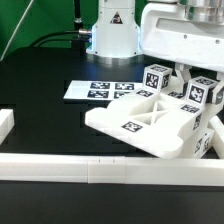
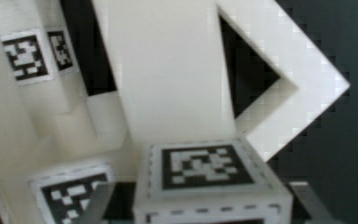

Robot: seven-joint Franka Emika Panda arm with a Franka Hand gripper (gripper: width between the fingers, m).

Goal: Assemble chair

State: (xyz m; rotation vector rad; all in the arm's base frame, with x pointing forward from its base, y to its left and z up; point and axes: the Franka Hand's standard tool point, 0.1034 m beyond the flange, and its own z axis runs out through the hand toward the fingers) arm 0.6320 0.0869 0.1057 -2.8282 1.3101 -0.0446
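No container stood anywhere in either view; the parts lay directly on the black table (image 1: 40, 100).

The chair (image 1: 150, 118), partly joined, sat at the exterior view's right, near the long white border rail (image 1: 100, 167) that ran along the table's front edge. Its flat tagged panel (image 1: 135, 122) was tilted, with cut-out frames beneath it and tagged blocks (image 1: 157, 76) standing behind it. My gripper (image 1: 205, 112) was down at the far right end of this assembly, below the white wrist housing (image 1: 185, 38). My fingers stood partly closed, and a tagged block of the chair (image 2: 204, 170) sat between the finger pads (image 2: 304, 195) in the wrist view (contact on both sides could not be confirmed there). I recorded the gripper as grasping that chair piece.

The exterior view alone showed the marker board (image 1: 95, 88) lying flat behind the chair, the arm's base (image 1: 112, 35), and a short white block (image 1: 5, 125) at the left edge. The wrist view alone showed, close up, a cut-out frame (image 2: 282, 90) with an angular opening and two upright tagged pieces (image 2: 34, 55).
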